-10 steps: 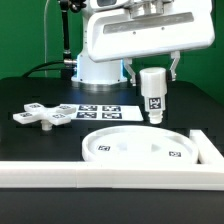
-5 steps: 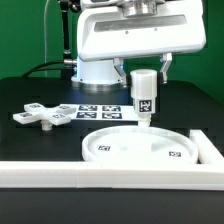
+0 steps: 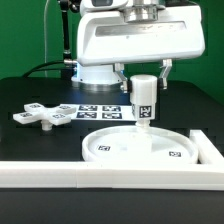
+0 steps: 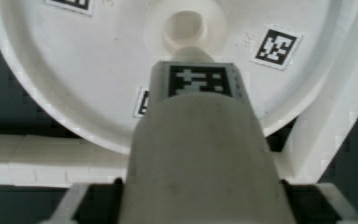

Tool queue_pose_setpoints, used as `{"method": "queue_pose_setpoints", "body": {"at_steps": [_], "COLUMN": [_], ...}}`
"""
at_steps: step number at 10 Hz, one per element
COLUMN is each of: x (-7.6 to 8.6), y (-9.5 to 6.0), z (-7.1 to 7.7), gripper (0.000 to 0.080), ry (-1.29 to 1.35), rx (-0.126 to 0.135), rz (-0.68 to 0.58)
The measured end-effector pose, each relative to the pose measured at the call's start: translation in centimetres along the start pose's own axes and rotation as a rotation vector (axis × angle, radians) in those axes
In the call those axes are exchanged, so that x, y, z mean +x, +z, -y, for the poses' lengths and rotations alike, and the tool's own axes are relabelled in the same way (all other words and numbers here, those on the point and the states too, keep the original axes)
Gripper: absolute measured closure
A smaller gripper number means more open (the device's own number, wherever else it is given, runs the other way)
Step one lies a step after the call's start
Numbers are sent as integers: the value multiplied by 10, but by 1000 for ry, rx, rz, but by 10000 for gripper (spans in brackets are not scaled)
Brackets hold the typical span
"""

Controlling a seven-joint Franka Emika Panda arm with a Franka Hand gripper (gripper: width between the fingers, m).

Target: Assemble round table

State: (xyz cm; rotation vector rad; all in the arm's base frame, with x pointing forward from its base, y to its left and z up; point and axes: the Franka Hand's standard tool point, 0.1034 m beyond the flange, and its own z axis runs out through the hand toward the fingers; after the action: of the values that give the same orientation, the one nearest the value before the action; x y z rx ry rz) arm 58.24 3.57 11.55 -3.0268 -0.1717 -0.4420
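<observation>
3 white plastic parts with black-and-white square tags are in view. part 1, the leg (image 3: 145,100), is a short thick cylinder with 1 tag on the side facing the exterior view and a narrower stub at its lower end. the claw (image 3: 144,80) is clamped on it near the top, 1 finger on each side, and holds it upright. the stub is over the middle of part 2, the round disc (image 3: 130,146); contact between the two cannot be confirmed. the round disc is wide, has a raised rim, lies flat on the black table (image 3: 30,140) and carries tags on its inner face. in the wrist view the leg (image 4: 202,140) points at an oval recess (image 4: 185,25) in the round disc (image 4: 87,70). part 3, the cross-shaped base piece (image 3: 42,116), lies flat toward the exterior view's left, well apart from the round disc. the marker board (image 3: 100,110) lies behind the round disc. a long white border wall (image 3: 60,172) runs just beside its near rim.
</observation>
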Motion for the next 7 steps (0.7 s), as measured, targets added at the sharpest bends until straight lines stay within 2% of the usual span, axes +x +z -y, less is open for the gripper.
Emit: {"method": "queue_pose_setpoints", "body": {"at_steps": [7], "x": [-14], "y": [10], "z": [-6], "gripper": [390], "ry": [4], "rx": [-11], "rz": [-4]}}
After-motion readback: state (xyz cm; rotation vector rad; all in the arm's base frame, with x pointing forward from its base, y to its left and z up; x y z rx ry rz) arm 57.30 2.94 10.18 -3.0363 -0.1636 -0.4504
